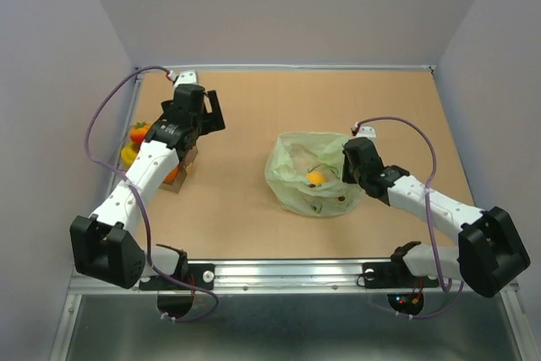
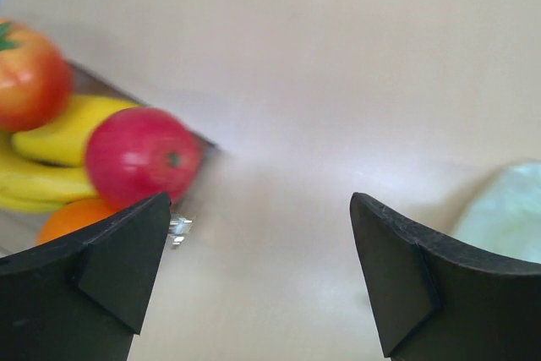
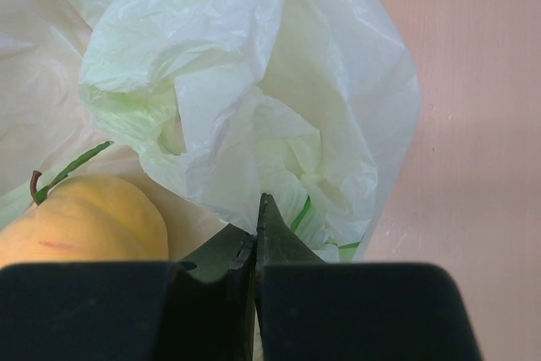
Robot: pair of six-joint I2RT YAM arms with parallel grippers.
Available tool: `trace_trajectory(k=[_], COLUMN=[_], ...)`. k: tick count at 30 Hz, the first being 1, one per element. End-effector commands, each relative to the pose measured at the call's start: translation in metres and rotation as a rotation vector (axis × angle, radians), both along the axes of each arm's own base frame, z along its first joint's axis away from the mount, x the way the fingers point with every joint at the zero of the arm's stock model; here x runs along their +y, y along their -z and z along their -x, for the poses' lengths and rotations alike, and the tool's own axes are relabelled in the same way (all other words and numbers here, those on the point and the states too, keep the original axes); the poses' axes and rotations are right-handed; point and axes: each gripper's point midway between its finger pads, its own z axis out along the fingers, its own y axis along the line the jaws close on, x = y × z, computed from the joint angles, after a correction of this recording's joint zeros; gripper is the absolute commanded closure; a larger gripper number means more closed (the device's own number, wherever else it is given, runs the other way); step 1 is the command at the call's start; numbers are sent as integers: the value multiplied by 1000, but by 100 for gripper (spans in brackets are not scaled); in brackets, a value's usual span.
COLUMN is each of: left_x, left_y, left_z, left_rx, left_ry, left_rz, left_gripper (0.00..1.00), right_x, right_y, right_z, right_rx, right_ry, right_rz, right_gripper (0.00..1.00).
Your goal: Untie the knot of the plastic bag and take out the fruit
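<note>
Top external view is showing a thin, crinkly, pale green plastic bag (image 1: 296,183) lying on the brown wooden table (image 1: 237,209), right of the middle, with its mouth spread open. One yellow-orange round fruit (image 1: 315,178) is sitting inside it. The right gripper (image 1: 348,177) is touching the right rim of the bag. In the right wrist view its black jaws are pressing together and pinching a fold of the thin film, with this fruit just beside them. The left gripper (image 2: 260,209) is hanging at the far left, well apart from the bag, its jaws standing wide apart and holding nothing. Near it a shiny red apple (image 2: 139,154), a yellow banana (image 2: 59,137) and an orange round fruit with green top (image 2: 30,73) are lying together.
</note>
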Motion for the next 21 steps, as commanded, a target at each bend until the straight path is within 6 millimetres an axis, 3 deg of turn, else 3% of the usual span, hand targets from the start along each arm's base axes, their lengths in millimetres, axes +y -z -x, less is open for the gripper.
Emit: trace_trajectory(k=[1, 3, 6, 8, 9, 10, 11, 12, 14, 15, 21], left_x=[-91, -126, -201, -240, -257, -272, -293, -306, -326, -339, -352], left_y=[-56, -67, -85, -84, -71, -77, -73, -59, -51, -34, 43], left_z=[9, 15, 24, 38, 38, 39, 52, 52, 59, 65, 83], left_rx=[-125, -152, -209, -200, -169, -188, -182, -165, -184, -171, -53], left_ry=[262, 357, 541, 634, 665, 705, 764, 786, 850, 879, 939], left_rz=[90, 130, 202, 211, 195, 186, 173, 145, 107, 86, 16], left_gripper=[1, 1, 3, 4, 4, 4, 4, 4, 4, 4, 5], right_x=[3, 3, 3, 4, 4, 4, 5, 6, 5, 5, 4], right_y=[-33, -35, -36, -34, -35, -35, -34, -35, -36, -35, -30], right_z=[-15, -15, -14, -13, -13, -13, -12, -12, -11, -10, -5], right_rx=[-99, -107, -110, -104, -104, -104, -102, -102, -106, -106, -97], right_ry=[8, 7, 6, 5, 5, 9, 6, 5, 11, 13, 19], right_rz=[-30, -35, -41, -46, -49, -55, -60, -65, -73, -75, -86], right_gripper=[99, 99, 99, 99, 99, 99, 99, 99, 99, 99, 99])
